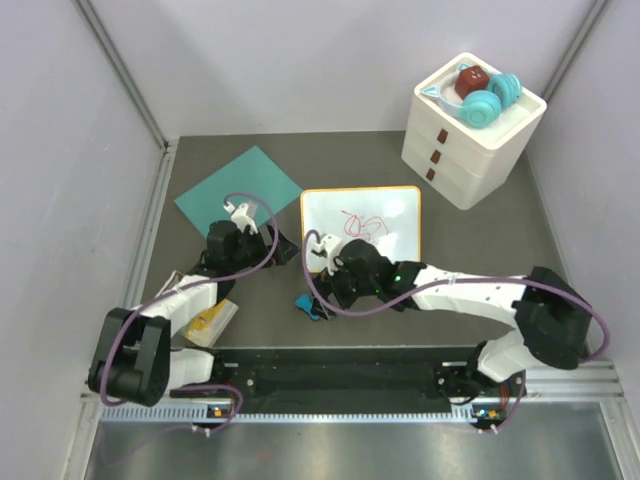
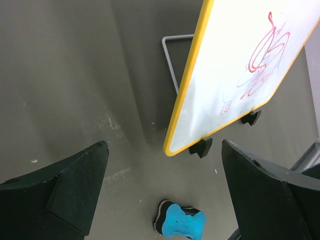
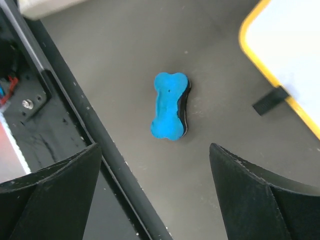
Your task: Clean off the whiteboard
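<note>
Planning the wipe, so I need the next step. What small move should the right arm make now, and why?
Probably lower the right gripper onto the blue eraser: its jaws stand open above it, the eraser lies free on the table, and the whiteboard carries red scribbles.

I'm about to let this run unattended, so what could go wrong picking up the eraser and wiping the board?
The blue eraser lies flat close to the black rail; the open right gripper may clip the rail or nudge the eraser away. The whiteboard stands on small feet with nothing holding it, so wiping might slide it.
</note>
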